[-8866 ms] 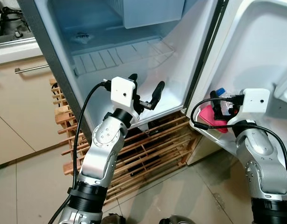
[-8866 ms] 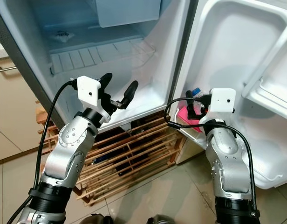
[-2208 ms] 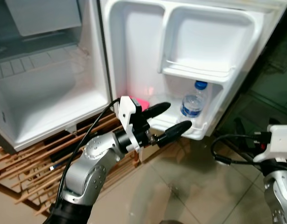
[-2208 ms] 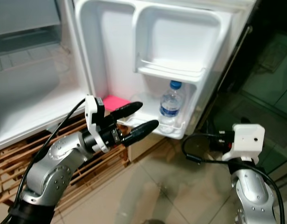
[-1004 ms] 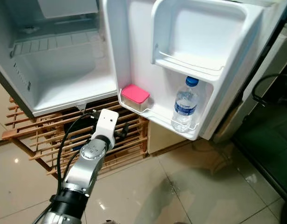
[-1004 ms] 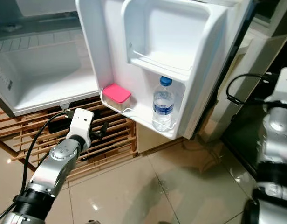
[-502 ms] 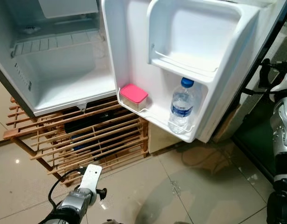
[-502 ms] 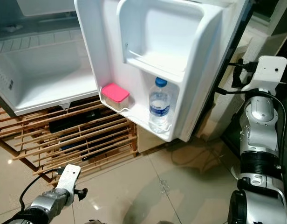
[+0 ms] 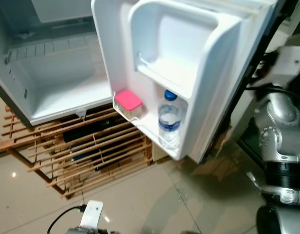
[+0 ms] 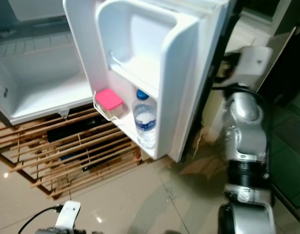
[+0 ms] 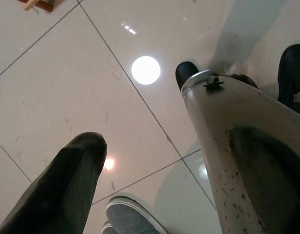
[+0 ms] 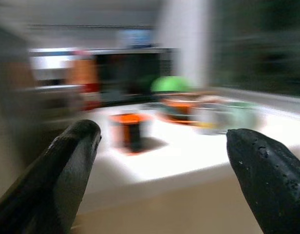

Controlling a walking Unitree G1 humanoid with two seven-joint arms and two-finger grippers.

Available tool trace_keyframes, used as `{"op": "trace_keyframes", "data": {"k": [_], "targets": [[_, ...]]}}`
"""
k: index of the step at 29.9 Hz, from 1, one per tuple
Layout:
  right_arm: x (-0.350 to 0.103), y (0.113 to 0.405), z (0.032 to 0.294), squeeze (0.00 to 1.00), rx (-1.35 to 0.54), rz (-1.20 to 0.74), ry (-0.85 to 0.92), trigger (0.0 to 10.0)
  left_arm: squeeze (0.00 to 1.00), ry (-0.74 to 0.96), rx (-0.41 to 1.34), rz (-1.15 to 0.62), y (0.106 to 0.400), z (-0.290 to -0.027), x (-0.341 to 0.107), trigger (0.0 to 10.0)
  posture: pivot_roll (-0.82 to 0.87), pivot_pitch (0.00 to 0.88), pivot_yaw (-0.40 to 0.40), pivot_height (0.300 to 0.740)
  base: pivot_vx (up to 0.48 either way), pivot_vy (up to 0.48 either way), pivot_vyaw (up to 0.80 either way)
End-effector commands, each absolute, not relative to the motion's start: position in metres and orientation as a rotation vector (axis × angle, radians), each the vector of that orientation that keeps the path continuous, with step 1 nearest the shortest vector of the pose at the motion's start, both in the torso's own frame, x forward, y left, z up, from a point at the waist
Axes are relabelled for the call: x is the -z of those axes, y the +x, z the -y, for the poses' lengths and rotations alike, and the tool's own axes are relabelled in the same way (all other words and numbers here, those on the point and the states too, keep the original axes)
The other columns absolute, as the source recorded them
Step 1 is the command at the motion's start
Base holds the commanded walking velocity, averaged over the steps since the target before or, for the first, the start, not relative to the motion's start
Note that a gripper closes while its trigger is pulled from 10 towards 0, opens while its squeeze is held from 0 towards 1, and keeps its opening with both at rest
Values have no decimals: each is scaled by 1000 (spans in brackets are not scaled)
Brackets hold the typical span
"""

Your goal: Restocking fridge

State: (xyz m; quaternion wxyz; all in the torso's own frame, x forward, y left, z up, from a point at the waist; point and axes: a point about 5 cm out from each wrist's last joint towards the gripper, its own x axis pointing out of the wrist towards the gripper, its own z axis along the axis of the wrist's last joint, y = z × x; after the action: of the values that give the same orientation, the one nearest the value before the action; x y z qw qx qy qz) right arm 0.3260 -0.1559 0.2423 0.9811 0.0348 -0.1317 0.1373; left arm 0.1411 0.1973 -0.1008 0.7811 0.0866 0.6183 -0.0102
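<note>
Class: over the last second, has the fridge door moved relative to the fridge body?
Yes. The fridge door has swung toward closing, now covering more of the fridge body's opening.

Right hand (image 12: 159,161) fingers spread; blurred white counter (image 12: 189,161), orange container (image 12: 130,129).

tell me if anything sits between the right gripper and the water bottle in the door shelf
Yes. The open fridge door stands between them: the water bottle sits in the door's lower shelf beside the pink-lidded box, while the right gripper, fingers open, is behind the door's outer side.
</note>
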Motion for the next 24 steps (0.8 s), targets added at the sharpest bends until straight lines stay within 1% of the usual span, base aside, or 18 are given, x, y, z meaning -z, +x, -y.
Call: {"op": "trace_keyframes", "data": {"k": [1,2,4,6,8,13,14,15,18,22,23,24], "targets": [[-256,310,120,0,-515,291,96,10000,0,186,71,-1478,106,-195,111,10000,-181,26,29,728,0,0,0],[-258,306,117,0,-561,289,120,10000,0,188,92,-1479,106,-193,112,10000,-181,25,29,728,0,0,0],[-257,305,120,0,-570,283,127,10000,0,203,112,-1476,107,-193,111,10000,-182,24,29,728,0,0,0],[-252,310,135,0,-501,252,108,10000,0,239,135,-1424,116,-193,109,10000,-184,23,26,728,0,0,0],[-250,311,143,0,-463,235,101,10000,0,257,129,-1390,123,-194,108,10000,-184,21,25,728,0,0,0],[-250,308,143,0,-467,221,106,10000,0,244,106,-1365,132,-192,105,10000,-186,16,25,728,0,0,0],[-250,306,141,0,-482,214,109,10000,0,227,103,-1399,111,-199,110,10000,-188,16,26,728,0,0,0],[-250,305,140,0,-488,211,108,10000,0,219,101,-1404,106,-201,111,10000,-188,16,26,728,0,0,0],[-251,305,141,0,-486,213,107,10000,0,214,105,-1387,107,-201,111,10000,-187,15,23,728,0,0,0],[-230,308,152,0,-392,167,16,10000,0,176,49,-1294,130,-204,104,10000,-185,16,22,728,0,0,0],[-226,308,153,0,-389,157,10,10000,0,175,45,-1283,133,-205,103,10000,-185,16,22,728,0,0,0],[-219,309,155,0,-367,137,-4,10000,0,198,44,-1249,143,-206,100,10000,-182,18,16,728,0,0,0]]}}
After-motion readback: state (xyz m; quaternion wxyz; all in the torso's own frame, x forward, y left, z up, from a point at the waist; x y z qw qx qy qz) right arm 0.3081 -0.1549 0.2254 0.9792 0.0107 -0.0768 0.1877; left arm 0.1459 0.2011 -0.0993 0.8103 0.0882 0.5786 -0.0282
